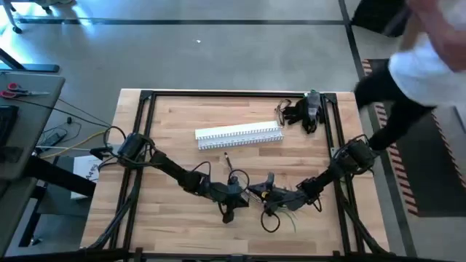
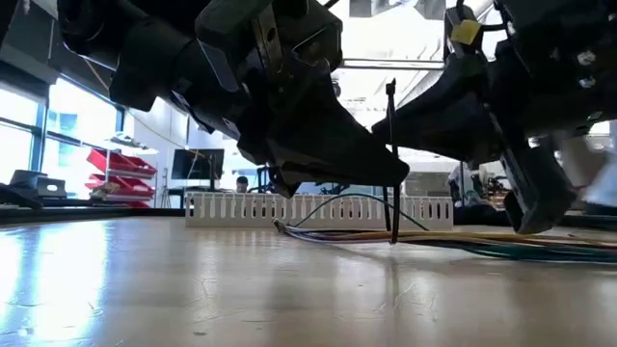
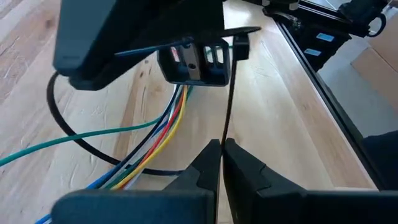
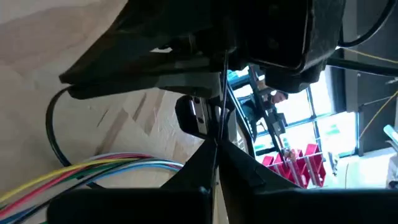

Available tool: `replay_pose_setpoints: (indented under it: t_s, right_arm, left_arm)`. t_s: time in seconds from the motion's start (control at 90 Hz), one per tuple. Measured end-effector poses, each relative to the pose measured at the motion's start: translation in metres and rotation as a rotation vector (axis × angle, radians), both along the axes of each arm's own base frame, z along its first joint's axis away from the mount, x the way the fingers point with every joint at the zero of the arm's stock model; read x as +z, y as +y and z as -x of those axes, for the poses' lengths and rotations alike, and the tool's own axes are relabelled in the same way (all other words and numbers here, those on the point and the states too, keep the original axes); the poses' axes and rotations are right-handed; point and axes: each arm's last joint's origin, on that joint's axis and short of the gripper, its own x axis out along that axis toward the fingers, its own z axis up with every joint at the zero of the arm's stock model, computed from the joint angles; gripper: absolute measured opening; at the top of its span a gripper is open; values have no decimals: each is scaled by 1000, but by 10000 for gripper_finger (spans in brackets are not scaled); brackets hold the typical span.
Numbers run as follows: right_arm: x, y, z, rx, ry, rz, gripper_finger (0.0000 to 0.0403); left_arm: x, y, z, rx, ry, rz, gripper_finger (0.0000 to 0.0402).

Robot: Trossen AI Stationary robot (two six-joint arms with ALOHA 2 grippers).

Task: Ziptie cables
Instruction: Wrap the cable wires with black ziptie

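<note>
The cables (image 1: 281, 216) lie near the table's front edge as a loose bunch of coloured wires (image 3: 155, 137) with a black loop, flat on the wood (image 2: 463, 238). A thin black ziptie (image 2: 390, 164) is looped round them, its two ends up at the grippers. My left gripper (image 1: 240, 195) and my right gripper (image 1: 263, 191) meet tip to tip above the cables. Both are shut on the ziptie. In the left wrist view my left gripper (image 3: 222, 155) faces the right one; in the right wrist view my right gripper (image 4: 216, 149) faces the left one. My left gripper pinches the ziptie's strap (image 3: 226, 134) between its two fingertips, coming level from the table's left and lying across the strap. The strap runs on from the fingers to its small head (image 3: 240, 47) by the other gripper. My right gripper pinches the same strap (image 4: 219, 127) between its fingertips, coming from the table's right and across the strap. In the low view it holds the strap (image 2: 390, 116) above the left gripper's hold. The ziptie stands upright between the two.
A long white slotted channel (image 1: 239, 135) lies across the table's far middle. A black heap of parts (image 1: 306, 110) sits at the far right corner. A person (image 1: 422, 65) stands beyond the table's right far corner. Bare wood lies to the left of the grippers.
</note>
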Motion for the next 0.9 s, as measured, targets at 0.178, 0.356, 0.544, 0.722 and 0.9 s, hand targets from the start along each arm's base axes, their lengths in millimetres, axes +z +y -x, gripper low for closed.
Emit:
replay_pose_setpoints:
  t_s: [0.178,0.356,0.544,0.722,0.9]
  right_arm:
    - [-1,-2,-1,-20,5,2,0]
    - [-2,-3,-1,-19,12,-5,0]
    - [-3,-3,-1,-18,20,-11,0]
    - [-3,-3,-1,-12,23,-12,0]
    - [-3,-3,-1,-14,21,-21,0]
  left_arm:
    - [0,0,0,0,-1,0,0]
    - [0,0,0,0,-1,0,0]
    - [0,0,0,0,-1,0,0]
    - [0,0,0,0,-1,0,0]
    - [0,0,0,1,-1,1,0]
